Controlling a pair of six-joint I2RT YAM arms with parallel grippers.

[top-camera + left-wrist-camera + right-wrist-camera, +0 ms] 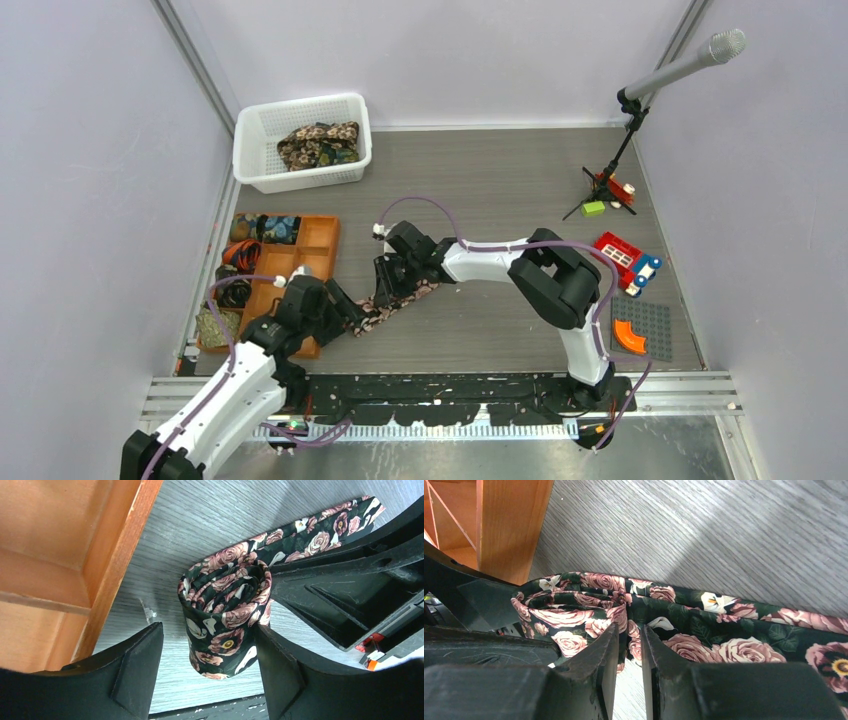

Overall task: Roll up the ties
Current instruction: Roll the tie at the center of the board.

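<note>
A black tie with pink-cream flowers (405,298) lies on the grey table, its left end wound into a roll (225,610) standing on edge beside the orange tray. My left gripper (207,630) is open around that roll; its right finger touches the roll and its left finger stands apart. My right gripper (629,630) is shut on the tie's fabric right where the flat tail (724,630) leaves the roll (564,607). The tail runs off to the right (320,532). More ties (318,145) lie heaped in the white basket.
The orange compartment tray (320,235) sits just left of the roll and holds rolled ties (275,228). A white mesh basket (255,135) stands at the back left. At the right are a microphone stand (625,150), red toy blocks (625,260) and a grey baseplate (640,330).
</note>
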